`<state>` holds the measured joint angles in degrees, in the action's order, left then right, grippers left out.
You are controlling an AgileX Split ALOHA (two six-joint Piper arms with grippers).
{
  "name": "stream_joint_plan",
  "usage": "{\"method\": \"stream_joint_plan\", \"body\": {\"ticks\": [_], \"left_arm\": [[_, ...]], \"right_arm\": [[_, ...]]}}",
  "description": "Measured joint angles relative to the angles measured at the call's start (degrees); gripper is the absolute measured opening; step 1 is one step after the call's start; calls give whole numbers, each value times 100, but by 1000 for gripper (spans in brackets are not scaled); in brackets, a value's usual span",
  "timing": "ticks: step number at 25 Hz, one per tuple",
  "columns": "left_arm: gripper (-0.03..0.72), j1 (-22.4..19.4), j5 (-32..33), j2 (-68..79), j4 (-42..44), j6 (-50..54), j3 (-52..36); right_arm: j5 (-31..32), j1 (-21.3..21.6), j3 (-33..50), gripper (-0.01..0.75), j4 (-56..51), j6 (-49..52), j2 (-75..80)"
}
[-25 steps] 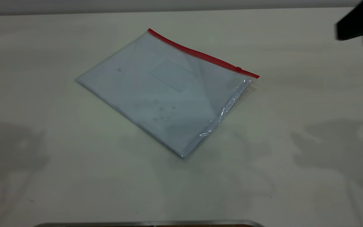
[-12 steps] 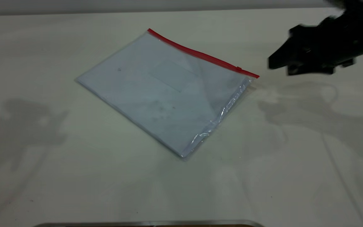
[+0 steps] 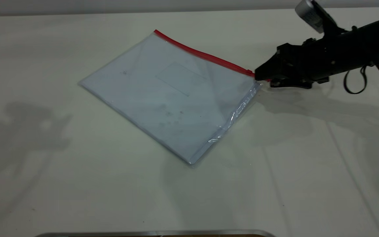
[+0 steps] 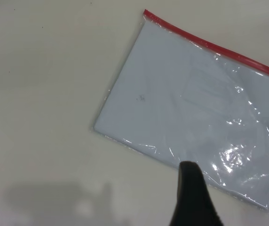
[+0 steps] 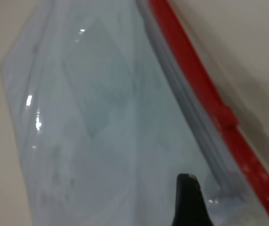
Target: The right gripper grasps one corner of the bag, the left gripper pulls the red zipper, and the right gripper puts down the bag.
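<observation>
One bag (image 3: 173, 95) lies flat mid-table (image 3: 77, 184), its zipper (image 3: 202, 54) running diagonally from far-left to the right gripper (image 3: 262, 78), at its corner (image 3: 258, 84); grip unclear.

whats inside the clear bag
White paper sheets fill the bag, with a rectangular label pocket over them. Anything beneath the sheets is hidden.

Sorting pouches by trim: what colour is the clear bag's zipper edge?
Bright red zipper strip, clearest in the exterior view.
</observation>
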<state>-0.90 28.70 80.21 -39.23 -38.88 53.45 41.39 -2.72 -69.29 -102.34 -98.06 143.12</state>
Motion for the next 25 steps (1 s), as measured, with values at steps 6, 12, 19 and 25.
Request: {"method": "stream_joint_plan", "body": {"ticks": [6,12,19,25], "left_arm": [[536,0,-18,0,-11,0,0],[536,0,-43,0,-17,-15,0],[536,0,-58,0,-29,-21,0],[536,0,-58,0,-33,-21,0]], "right_arm": [[10,-215,-280,534,-10,151,238],[-26,-426,-308,468,-10,213,300],[131,-427,-308,58,-10,346,300],[1443,-432,-312,35,747,629,203]]}}
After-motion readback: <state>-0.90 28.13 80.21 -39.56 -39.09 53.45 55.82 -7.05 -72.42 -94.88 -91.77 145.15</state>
